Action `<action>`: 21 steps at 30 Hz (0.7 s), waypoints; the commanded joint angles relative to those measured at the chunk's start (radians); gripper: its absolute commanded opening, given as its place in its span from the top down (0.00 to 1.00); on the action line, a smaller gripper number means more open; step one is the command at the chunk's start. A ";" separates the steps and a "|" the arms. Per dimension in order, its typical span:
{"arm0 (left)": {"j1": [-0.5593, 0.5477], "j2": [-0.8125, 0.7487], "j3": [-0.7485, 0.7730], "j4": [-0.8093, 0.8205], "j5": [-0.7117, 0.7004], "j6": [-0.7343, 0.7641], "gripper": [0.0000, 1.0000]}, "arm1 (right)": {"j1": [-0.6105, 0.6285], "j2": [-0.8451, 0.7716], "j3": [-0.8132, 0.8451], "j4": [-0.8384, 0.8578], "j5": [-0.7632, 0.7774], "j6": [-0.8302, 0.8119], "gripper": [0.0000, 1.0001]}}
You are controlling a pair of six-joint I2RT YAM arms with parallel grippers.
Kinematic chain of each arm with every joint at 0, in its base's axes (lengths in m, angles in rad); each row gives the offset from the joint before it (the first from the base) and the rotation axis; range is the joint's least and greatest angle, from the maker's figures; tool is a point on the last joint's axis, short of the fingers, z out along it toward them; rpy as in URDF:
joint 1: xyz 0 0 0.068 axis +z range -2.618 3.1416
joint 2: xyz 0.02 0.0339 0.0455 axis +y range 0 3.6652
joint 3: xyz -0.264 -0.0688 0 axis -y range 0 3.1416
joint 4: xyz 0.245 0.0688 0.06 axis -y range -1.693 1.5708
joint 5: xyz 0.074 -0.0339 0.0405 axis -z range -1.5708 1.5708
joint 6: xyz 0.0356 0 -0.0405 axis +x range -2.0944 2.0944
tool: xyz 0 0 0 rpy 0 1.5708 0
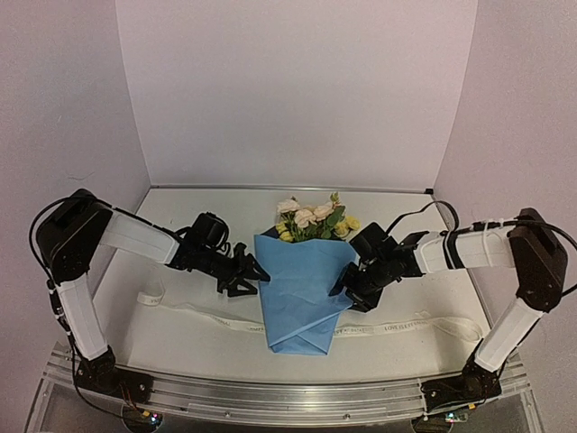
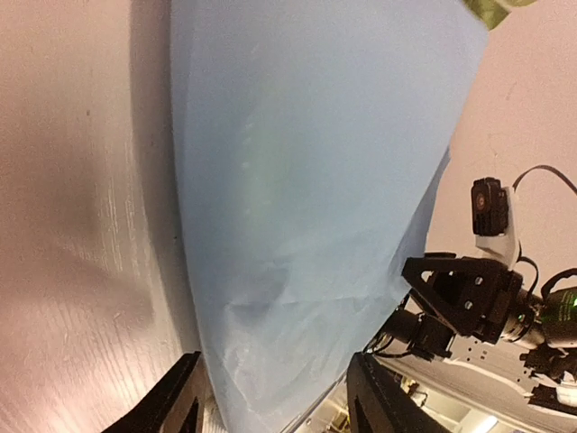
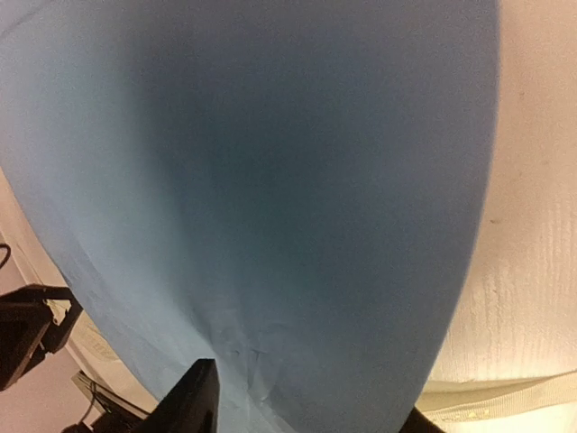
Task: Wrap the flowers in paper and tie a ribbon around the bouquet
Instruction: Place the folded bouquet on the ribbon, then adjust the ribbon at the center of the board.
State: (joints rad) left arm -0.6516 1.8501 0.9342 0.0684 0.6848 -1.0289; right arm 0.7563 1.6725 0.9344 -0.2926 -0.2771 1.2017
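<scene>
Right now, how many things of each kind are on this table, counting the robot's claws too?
Grippers: 2 (left gripper, right gripper)
Bouquet in light blue paper: 1
Cream ribbon: 1
Total: 4

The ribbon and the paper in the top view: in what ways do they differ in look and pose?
Colour: the paper is light blue, the ribbon cream-white with small print.
Shape: the paper is folded into a broad cone, the ribbon is a long narrow strip.
Pose: the paper wraps the flowers; the ribbon is untied and shows on both sides of the paper.
Both lie on the table.
</scene>
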 commanded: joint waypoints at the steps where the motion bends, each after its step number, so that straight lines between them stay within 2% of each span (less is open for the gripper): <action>1: 0.024 -0.195 -0.015 -0.088 -0.191 0.011 0.40 | -0.002 -0.137 0.019 -0.135 0.145 -0.059 0.32; 5: 0.084 -0.372 -0.094 -0.221 -0.361 -0.034 0.37 | -0.022 -0.235 -0.015 -0.247 0.239 -0.081 0.13; 8: 0.124 -0.519 -0.179 -0.342 -0.475 -0.096 0.37 | -0.042 -0.331 -0.084 -0.300 0.275 -0.068 0.07; 11: 0.127 -0.666 -0.249 -0.486 -0.626 -0.190 0.37 | -0.065 -0.427 -0.156 -0.322 0.326 -0.054 0.04; 13: 0.127 -0.723 -0.288 -0.574 -0.672 -0.239 0.37 | -0.080 -0.475 -0.191 -0.349 0.341 -0.054 0.03; 17: 0.118 -0.799 -0.347 -0.639 -0.706 -0.346 0.39 | -0.104 -0.562 -0.253 -0.395 0.373 -0.037 0.02; 21: 0.102 -0.806 -0.383 -0.626 -0.683 -0.403 0.39 | -0.110 -0.676 -0.325 -0.434 0.439 0.016 0.02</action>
State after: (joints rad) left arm -0.5329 1.0570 0.5739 -0.5080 0.0402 -1.3267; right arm 0.6543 1.0950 0.6623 -0.6506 0.0555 1.1646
